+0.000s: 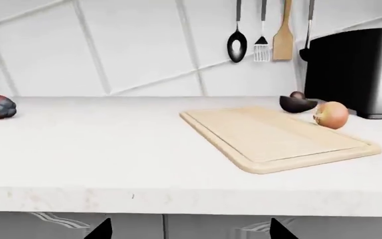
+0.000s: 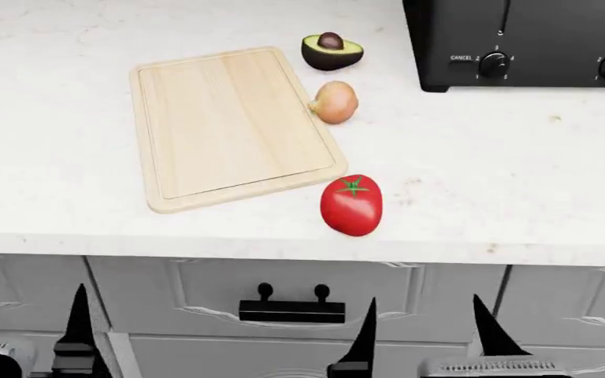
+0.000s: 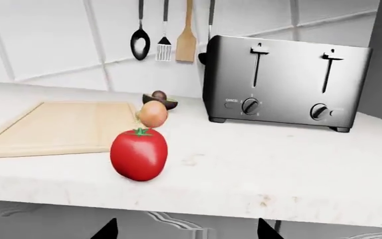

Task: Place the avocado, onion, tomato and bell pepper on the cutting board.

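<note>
The pale wooden cutting board [image 2: 229,126] lies bare on the white counter. Just off its right edge sit the halved avocado [image 2: 332,51] at the back, the tan onion [image 2: 335,101] touching the board's rim, and the red tomato [image 2: 352,205] near the counter's front edge. The dark red bell pepper [image 1: 0,106] shows only in the left wrist view, far to the board's left. Both grippers hang below the counter edge, in front of the cabinet. My left gripper [image 2: 24,319] and right gripper [image 2: 424,315] are open and hold nothing. The tomato [image 3: 139,153] is ahead and to the left of the right gripper [image 3: 186,230].
A black toaster [image 2: 523,43] stands at the back right, close to the avocado. Kitchen utensils [image 1: 264,35] hang on the tiled wall behind the board. A drawer with a dark handle [image 2: 292,309] lies between the two grippers, under the counter's front edge [image 2: 302,248].
</note>
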